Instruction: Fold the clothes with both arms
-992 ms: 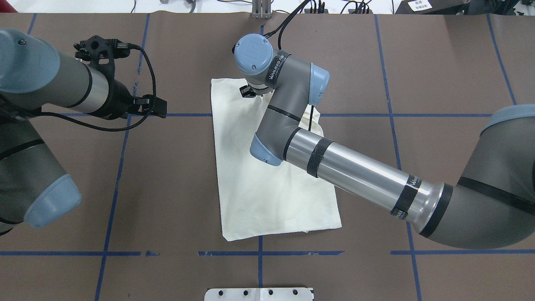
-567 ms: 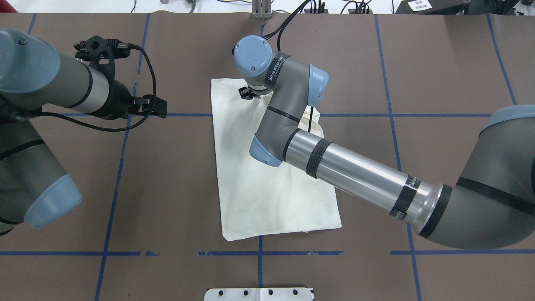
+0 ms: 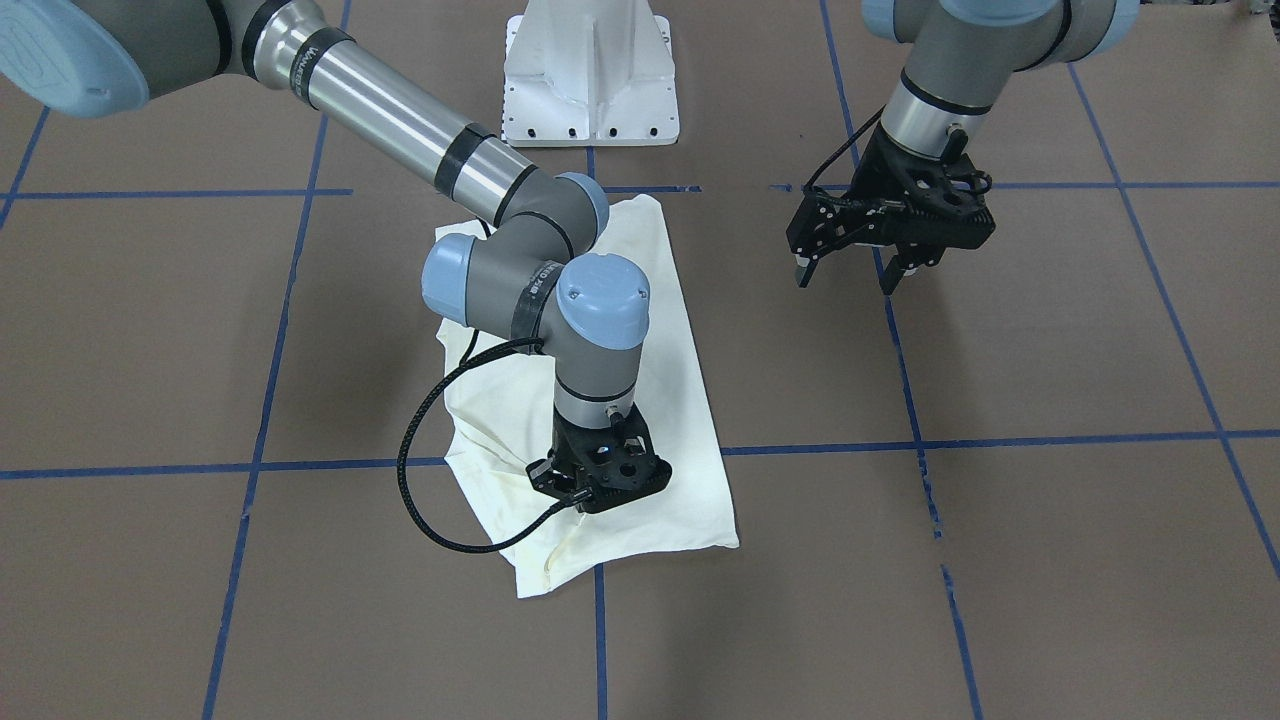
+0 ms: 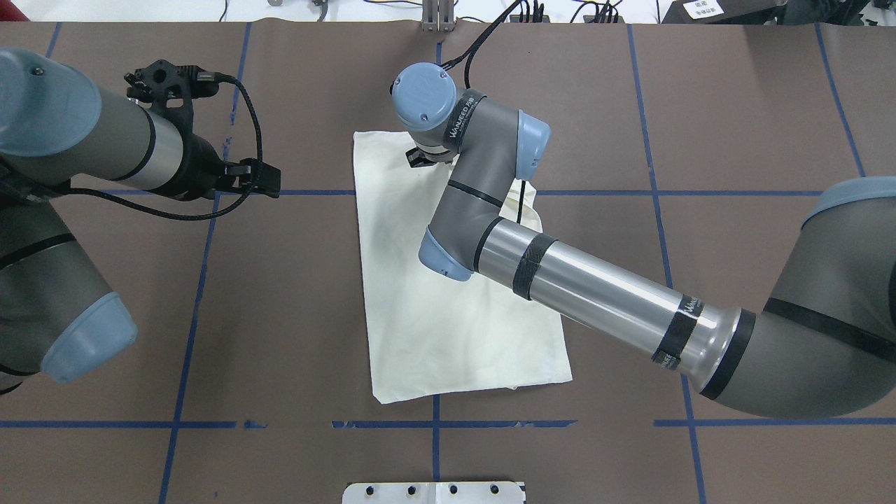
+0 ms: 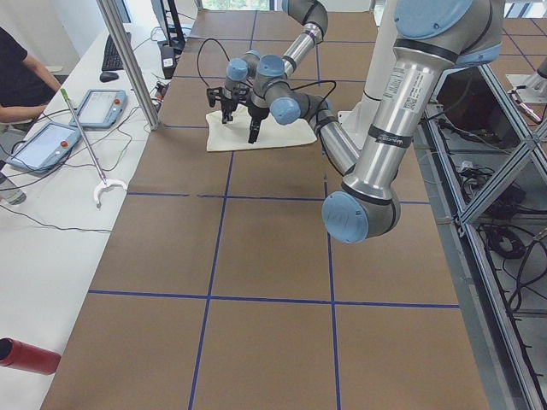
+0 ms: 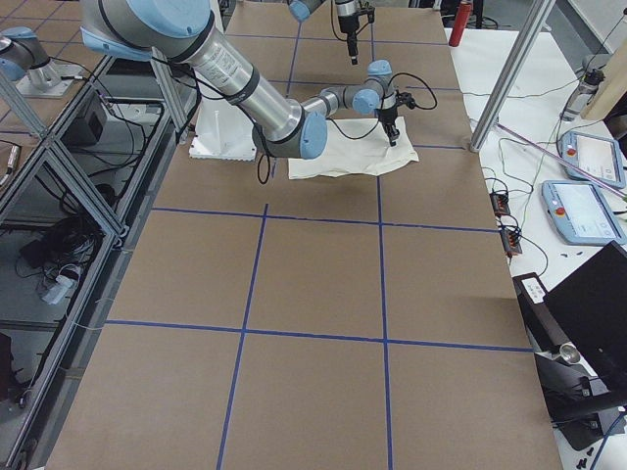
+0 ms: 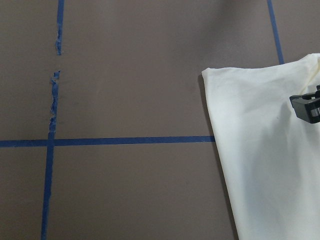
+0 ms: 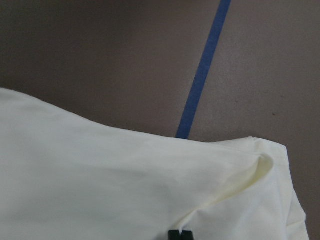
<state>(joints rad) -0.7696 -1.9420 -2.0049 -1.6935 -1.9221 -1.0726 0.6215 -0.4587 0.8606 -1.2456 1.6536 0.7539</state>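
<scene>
One cream T-shirt lies mid-table on the brown table cover, folded into a long strip with the plain side up. It runs away from the robot and crosses one line of the blue tape grid. There's a rumpled bulge on its robot-right edge toward the far end.

Right arm stretches diagonally over it; forearm and elbow hide part of the cloth from overhead. Right gripper points down at the shirt's far end, touching cloth. The wrist covers its fingers from above, and the wrist camera shows only one black fingertip on a raised crease, but it's nearly shut, closing on the cloth. Black cable loops off that wrist past the shirt's edge.

Left gripper hangs well apart from the shirt on the robot's left, fingers spread wide, empty, above bare cover.

White pedestal base sits at the robot's edge. The side table has teach pendants, a person and a red cylinder.
</scene>
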